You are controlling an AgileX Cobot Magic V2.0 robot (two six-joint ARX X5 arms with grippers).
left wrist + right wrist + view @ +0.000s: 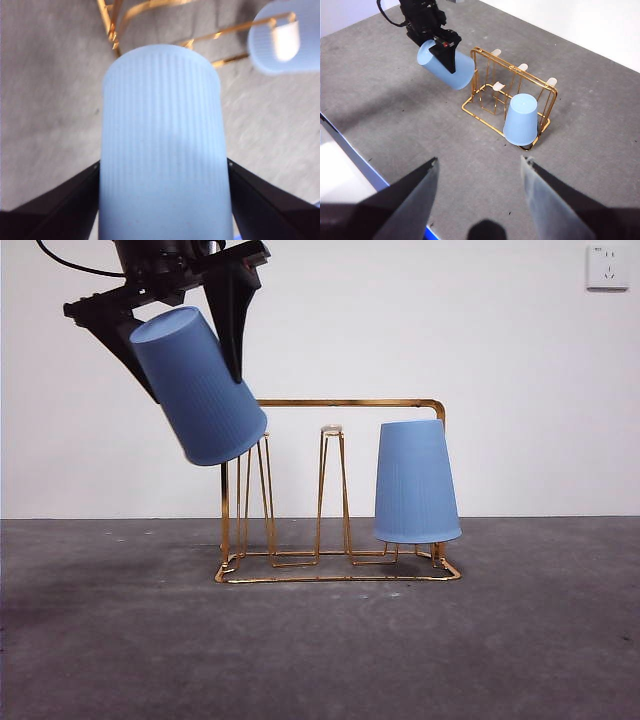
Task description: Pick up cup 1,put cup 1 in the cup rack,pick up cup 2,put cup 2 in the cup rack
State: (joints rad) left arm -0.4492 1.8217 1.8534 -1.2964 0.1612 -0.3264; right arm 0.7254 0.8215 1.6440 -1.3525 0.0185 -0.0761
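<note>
The left end effector hangs at the upper left, tilted, its two black jaws clamped on the sides of a blue ribbed cup. That cup is held slanted, mouth down, just left of the gold wire cup rack, near its left peg. There are two blue cups: the second cup sits upside down on the rack's right peg. The rack stands on the grey desk. The right end effector waits well apart, jaws about half open and holding nothing.
</note>
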